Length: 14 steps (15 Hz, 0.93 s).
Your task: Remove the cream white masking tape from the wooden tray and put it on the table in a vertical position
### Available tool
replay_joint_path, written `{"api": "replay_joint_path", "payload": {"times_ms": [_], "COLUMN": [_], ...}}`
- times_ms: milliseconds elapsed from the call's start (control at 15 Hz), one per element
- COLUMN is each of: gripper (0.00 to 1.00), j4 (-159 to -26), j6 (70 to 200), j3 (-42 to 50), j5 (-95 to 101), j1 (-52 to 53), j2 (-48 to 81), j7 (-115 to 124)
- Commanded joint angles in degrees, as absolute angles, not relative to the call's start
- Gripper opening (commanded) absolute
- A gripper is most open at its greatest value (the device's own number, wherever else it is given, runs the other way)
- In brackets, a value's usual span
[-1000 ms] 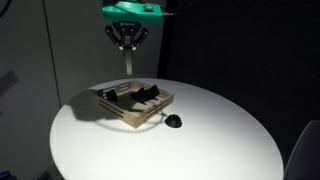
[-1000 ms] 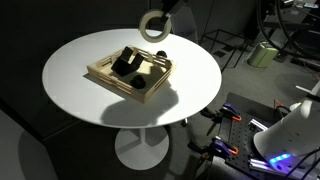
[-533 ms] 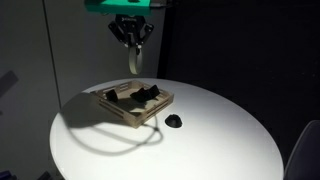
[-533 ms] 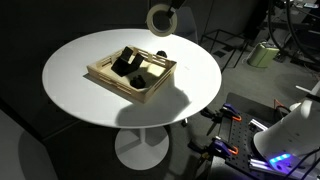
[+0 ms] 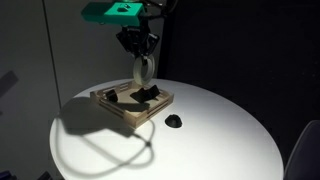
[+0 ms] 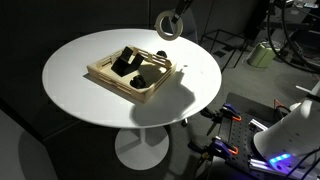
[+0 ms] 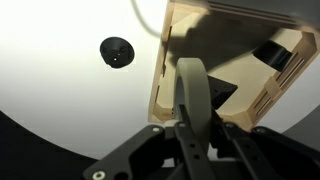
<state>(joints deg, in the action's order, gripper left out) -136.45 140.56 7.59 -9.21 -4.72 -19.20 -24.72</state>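
cream white masking tape (image 5: 141, 70) hangs on edge in the air, clamped between the jaws, above one edge of the wooden tray (image 5: 125, 115) and clear of its walls. dark items (image 6: 128, 62) lie inside the tray. a small black object (image 5: 174, 121) sits on the white counter (image 5: 210, 145), near the tray's corner.

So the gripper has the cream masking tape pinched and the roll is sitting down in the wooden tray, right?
Not quite: the gripper has the cream masking tape pinched, but the roll hangs in the air above the wooden tray, as an exterior view shows.
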Motion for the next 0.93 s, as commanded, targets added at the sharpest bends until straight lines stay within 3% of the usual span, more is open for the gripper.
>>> {"api": "replay_joint_path", "payload": {"times_ms": [0, 867], "gripper": [0.05, 0.05], "j4": [-136.8, -135.7], "j6": [141.6, 139.0], "j3": [8.7, 12.0], "j5": [-6.7, -10.1], "j1": [-5.4, -5.5], "j2": [-18.1, -11.1], "j7": [-18.9, -21.3]}}
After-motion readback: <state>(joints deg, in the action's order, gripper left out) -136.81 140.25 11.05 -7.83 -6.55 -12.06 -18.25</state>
